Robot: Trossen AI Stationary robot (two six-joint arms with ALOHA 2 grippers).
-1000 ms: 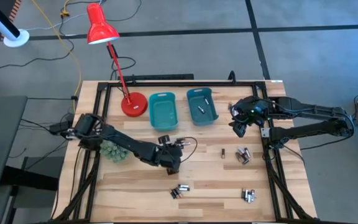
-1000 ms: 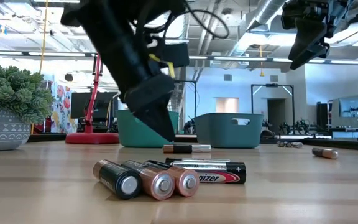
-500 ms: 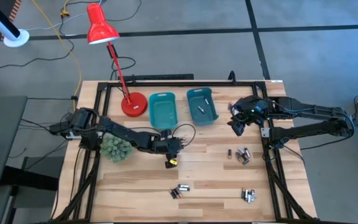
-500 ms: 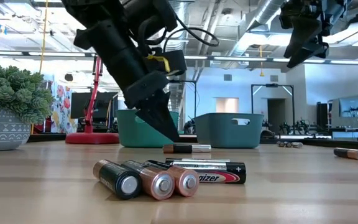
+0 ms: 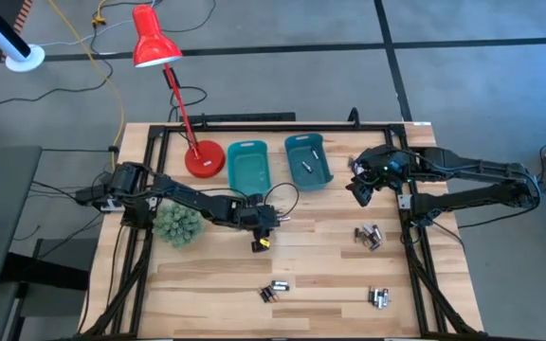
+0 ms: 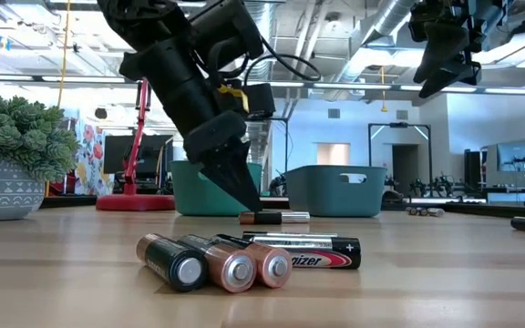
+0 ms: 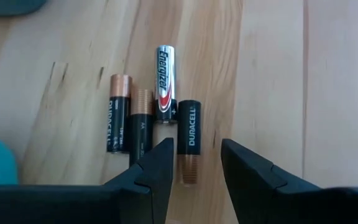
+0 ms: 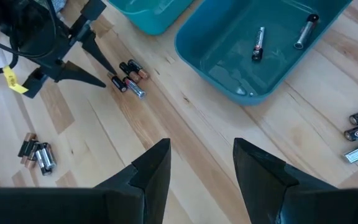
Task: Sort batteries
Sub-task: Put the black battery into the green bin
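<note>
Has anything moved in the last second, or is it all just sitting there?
The left gripper shifted only a little near the table's middle, and its fingers stand open. A single battery that lay loose beside the cluster has gone from that spot. The right gripper and other batteries stayed put.

We see four batteries (image 7: pixel 154 124) lying flat and side by side on the wood, directly ahead of our left gripper's (image 7: pixel 194 163) parted fingertips: three copper-topped black cells and one silver-black cell. Two more batteries (image 8: pixel 279 36) lie inside the bin, beyond our right gripper (image 8: pixel 197 165).
</note>
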